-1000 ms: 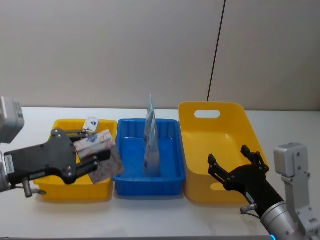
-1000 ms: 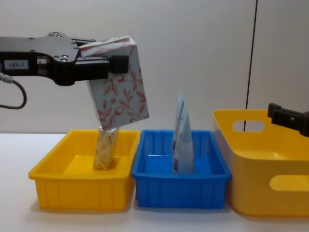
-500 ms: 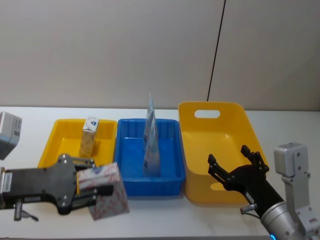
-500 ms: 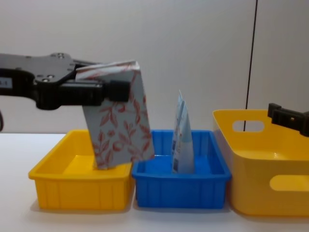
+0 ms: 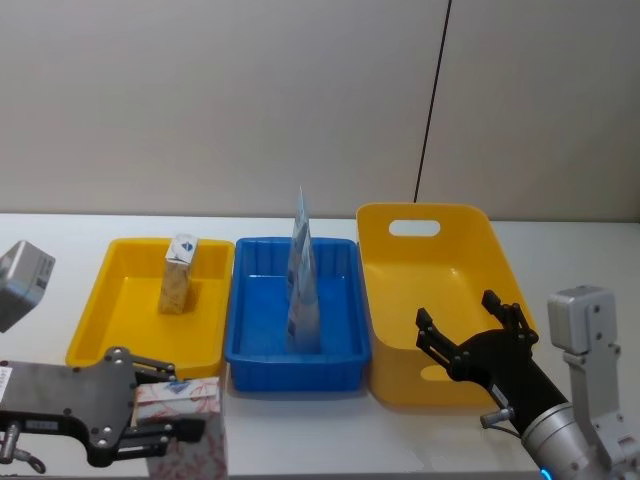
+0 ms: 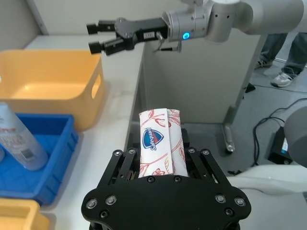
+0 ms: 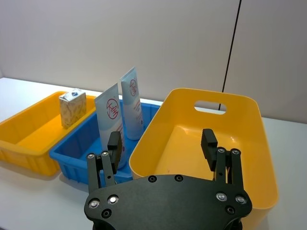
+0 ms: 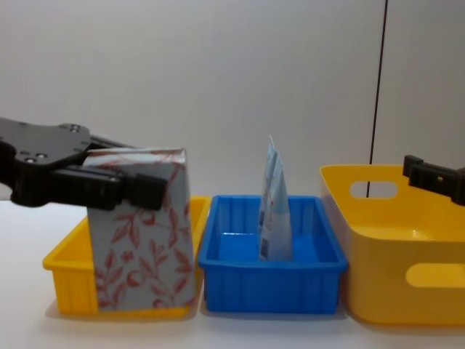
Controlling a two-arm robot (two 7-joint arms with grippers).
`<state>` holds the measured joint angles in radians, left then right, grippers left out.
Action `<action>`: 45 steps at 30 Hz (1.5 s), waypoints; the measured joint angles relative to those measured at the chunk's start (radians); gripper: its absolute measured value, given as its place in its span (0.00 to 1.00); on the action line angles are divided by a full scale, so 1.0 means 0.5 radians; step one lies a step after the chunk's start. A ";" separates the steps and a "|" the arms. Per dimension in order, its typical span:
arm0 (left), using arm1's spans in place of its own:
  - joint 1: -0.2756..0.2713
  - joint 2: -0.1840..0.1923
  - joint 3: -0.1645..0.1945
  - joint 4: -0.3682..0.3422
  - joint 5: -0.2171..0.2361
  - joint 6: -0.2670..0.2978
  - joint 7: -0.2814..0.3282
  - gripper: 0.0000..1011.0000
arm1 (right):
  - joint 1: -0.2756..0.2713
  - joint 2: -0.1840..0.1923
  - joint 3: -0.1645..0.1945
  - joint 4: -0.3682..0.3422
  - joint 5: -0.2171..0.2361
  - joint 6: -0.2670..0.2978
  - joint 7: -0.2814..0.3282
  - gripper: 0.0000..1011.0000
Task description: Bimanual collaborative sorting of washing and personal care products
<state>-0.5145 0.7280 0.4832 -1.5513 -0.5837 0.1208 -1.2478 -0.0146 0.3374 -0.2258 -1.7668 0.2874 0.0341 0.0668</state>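
Tubes (image 5: 302, 270) and beige carton (image 5: 178, 275) are binned; red-leaf carton (image 8: 145, 254), unsorted, is clamped in left gripper (image 6: 159, 158), right gripper (image 5: 468, 325) spread empty.

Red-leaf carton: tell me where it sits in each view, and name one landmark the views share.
Head view: bottom left, red-leaf carton in the left gripper, in front of the small yellow bin.
Left wrist view: centre, between the gripper's fingers.
Right wrist view: not in it; open right gripper faces the large yellow bin.
Chest view: lower left, before the small yellow bin.
Shared landmark: the blue bin holding upright tubes.
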 joint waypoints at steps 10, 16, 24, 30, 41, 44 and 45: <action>-0.034 0.041 0.038 0.036 0.022 0.050 -0.007 0.36 | 0.000 0.000 0.000 0.000 0.000 0.000 0.000 0.99; -0.043 0.053 0.049 0.048 0.034 0.053 0.013 0.36 | 0.000 0.000 0.000 0.000 0.000 0.000 0.000 0.99; -0.053 0.056 0.060 0.050 0.049 0.042 0.051 0.36 | 0.000 0.000 0.000 0.000 0.000 0.000 0.000 0.99; -0.064 0.048 0.067 0.051 0.060 0.017 0.083 0.36 | 0.000 0.000 0.000 0.000 0.000 0.000 0.000 0.99; -0.083 0.027 0.078 0.072 0.071 -0.024 0.123 0.36 | 0.000 0.000 0.000 0.000 0.000 0.000 0.000 0.99; -0.085 0.024 0.079 0.074 0.072 -0.029 0.127 0.36 | 0.000 0.000 0.000 0.000 0.000 0.000 0.000 0.99; -0.086 0.023 0.079 0.075 0.072 -0.030 0.128 0.36 | 0.000 0.000 0.000 0.000 0.000 0.000 0.000 0.99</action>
<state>-0.5574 0.7397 0.5229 -1.5139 -0.5476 0.1058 -1.1839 -0.0147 0.3373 -0.2258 -1.7667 0.2874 0.0341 0.0668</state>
